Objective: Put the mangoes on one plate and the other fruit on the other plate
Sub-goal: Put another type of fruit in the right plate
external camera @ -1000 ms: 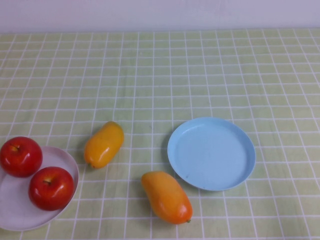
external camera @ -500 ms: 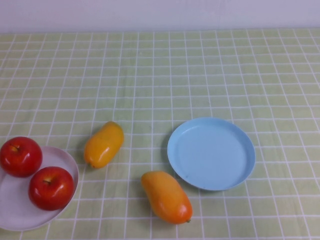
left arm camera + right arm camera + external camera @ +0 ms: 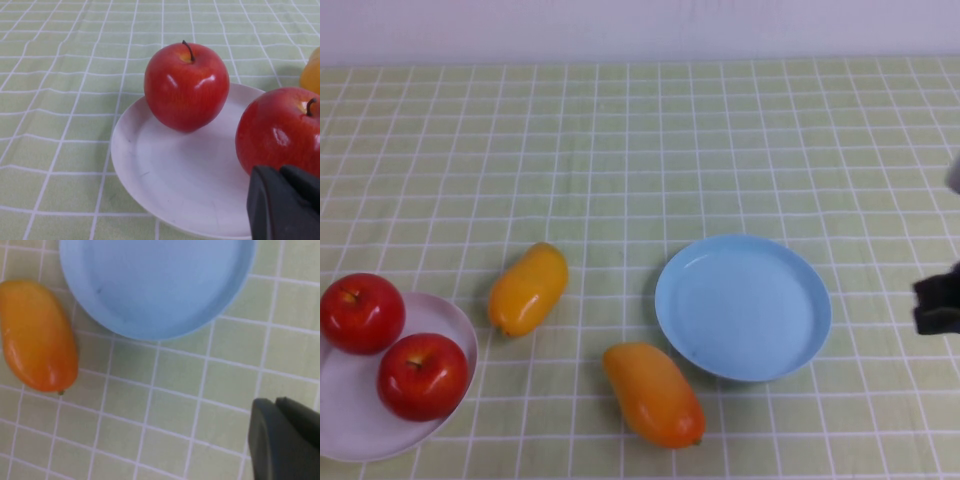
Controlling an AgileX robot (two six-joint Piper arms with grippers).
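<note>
Now take the smooth, slippery mango (image 3: 653,394) across its middle; your right end effector (image 3: 937,305) beside the blue plate (image 3: 743,307) and left end effector (image 3: 284,202) near the apples (image 3: 186,85): opening unclear.

Apples (image 3: 390,345) plated; mangoes (image 3: 652,393) on cloth

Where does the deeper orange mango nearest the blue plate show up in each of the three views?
High view: the orange mango lies near the bottom centre, just off the blue plate; the right gripper shows at the right edge.
Left wrist view: not in it; the left gripper is near the apples on the white plate.
Right wrist view: the mango lies at the left, beside the plate.
Shared landmark: the blue plate.
</note>
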